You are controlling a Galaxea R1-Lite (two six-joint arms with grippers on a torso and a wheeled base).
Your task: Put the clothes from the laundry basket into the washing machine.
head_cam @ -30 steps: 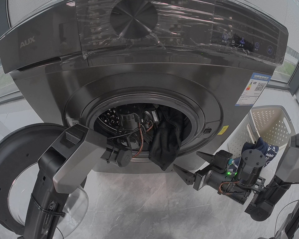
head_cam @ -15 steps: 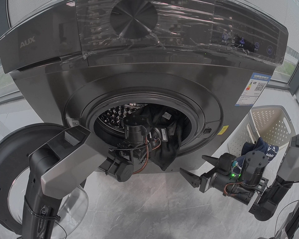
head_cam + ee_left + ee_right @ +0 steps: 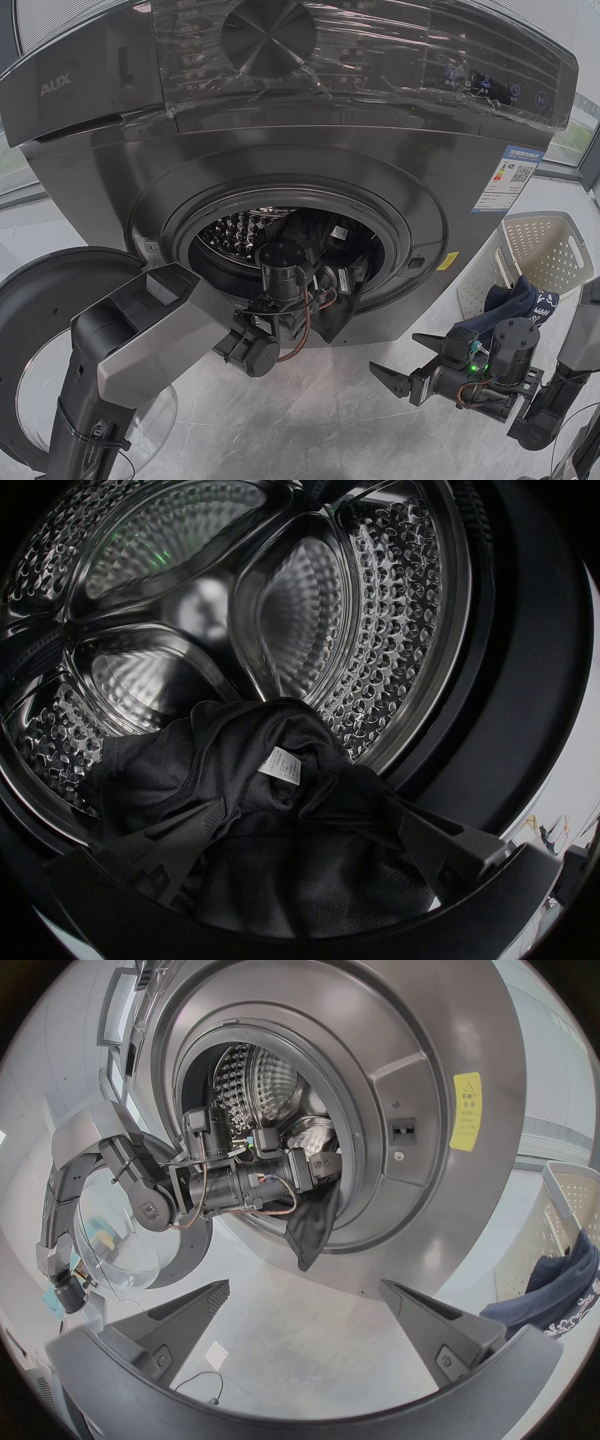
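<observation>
One black garment (image 3: 337, 315) trails downward over the washing machine (image 3: 387, 156) at its six o'clock lip, just under the left gripper (image 3: 309, 811), jaws spread; the right gripper (image 3: 394, 351), open and empty, hangs farther off.

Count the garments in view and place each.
2. A black garment lies in the washing machine's mouth, hanging out; a navy garment drapes over the laundry basket's rim. More may be hidden.

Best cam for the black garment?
Left wrist view: black garment fills the foreground at the drum mouth, label visible. Head view: partly behind the left arm. Right wrist view: a corner hanging over the rim.
</observation>
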